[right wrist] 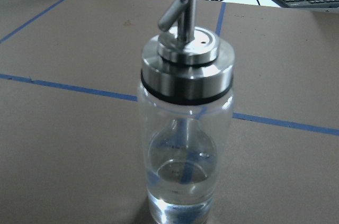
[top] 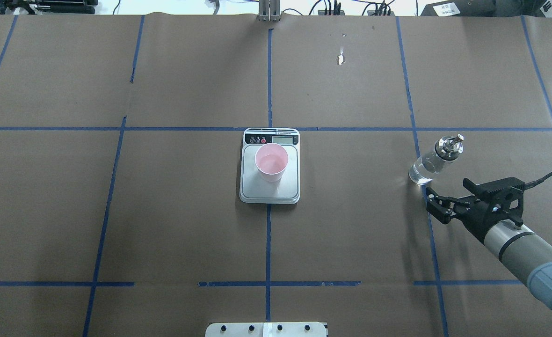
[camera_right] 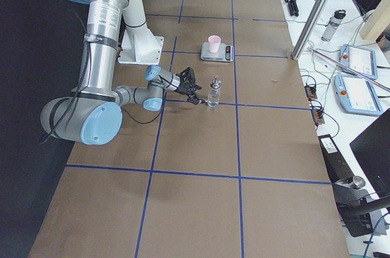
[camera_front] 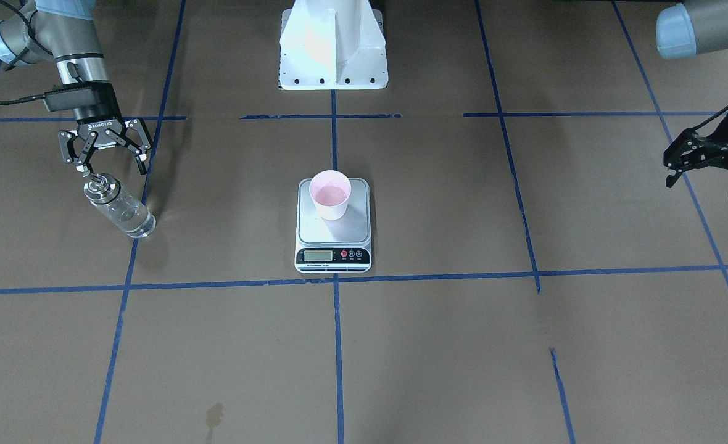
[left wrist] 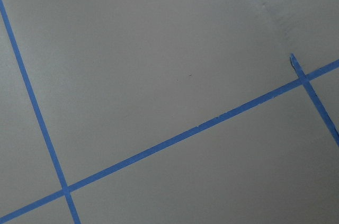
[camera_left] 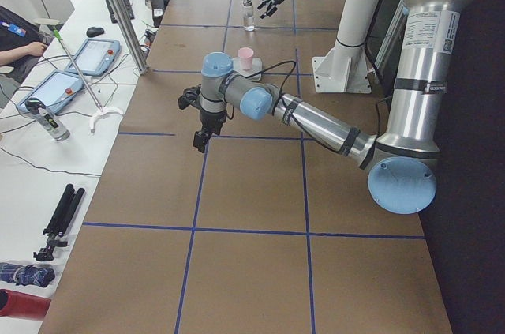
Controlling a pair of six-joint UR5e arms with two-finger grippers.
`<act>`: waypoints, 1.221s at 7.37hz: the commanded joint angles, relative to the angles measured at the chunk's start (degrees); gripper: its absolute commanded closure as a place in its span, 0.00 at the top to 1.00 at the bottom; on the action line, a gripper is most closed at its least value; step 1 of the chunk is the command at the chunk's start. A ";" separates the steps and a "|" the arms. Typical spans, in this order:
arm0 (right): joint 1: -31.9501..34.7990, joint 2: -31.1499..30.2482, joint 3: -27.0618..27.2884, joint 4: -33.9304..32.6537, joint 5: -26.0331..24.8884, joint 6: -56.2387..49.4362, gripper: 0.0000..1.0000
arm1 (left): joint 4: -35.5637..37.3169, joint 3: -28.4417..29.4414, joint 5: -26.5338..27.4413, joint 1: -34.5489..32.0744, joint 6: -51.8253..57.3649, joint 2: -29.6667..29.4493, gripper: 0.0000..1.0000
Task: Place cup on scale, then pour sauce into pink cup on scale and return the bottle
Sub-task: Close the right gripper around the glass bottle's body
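Brown paper gridded with blue tape (top: 268, 234) covers the table (top: 187, 84). The bottle (top: 432, 161) stands upright at 3 o'clock from the scale (top: 257, 189), which carries the cup (top: 271, 163). Seen from overhead, it is just ahead of the right gripper (camera_front: 112, 168) at 12 o'clock, and the spread, empty jaws are not touching it. We judge the glass rigid, slick, breakable and top-heavy under its metal collar (right wrist: 185, 75), so we would grip mid-body. The left gripper (camera_front: 702, 188) hangs open, well apart at 9 o'clock.

Silver-grey arms (camera_left: 316, 121) w/ pale-blue joint caps (camera_left: 401, 184), blk jaws, blk cables (top: 545, 177), white base (camera_front: 333, 49).
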 commanded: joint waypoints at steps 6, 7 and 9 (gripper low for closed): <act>3.31 3.10 -3.60 -0.08 0.32 -1.45 1.00 | 0.07 0.39 0.00 -0.26 -0.58 -0.18 1.00; 3.75 6.67 -4.65 -0.52 0.50 -1.97 1.00 | 0.07 0.39 -0.09 -0.26 -0.58 -0.26 1.00; 4.19 8.02 -6.06 -0.43 0.50 -3.03 1.00 | 0.07 0.39 -0.09 -0.26 -0.76 -0.35 1.00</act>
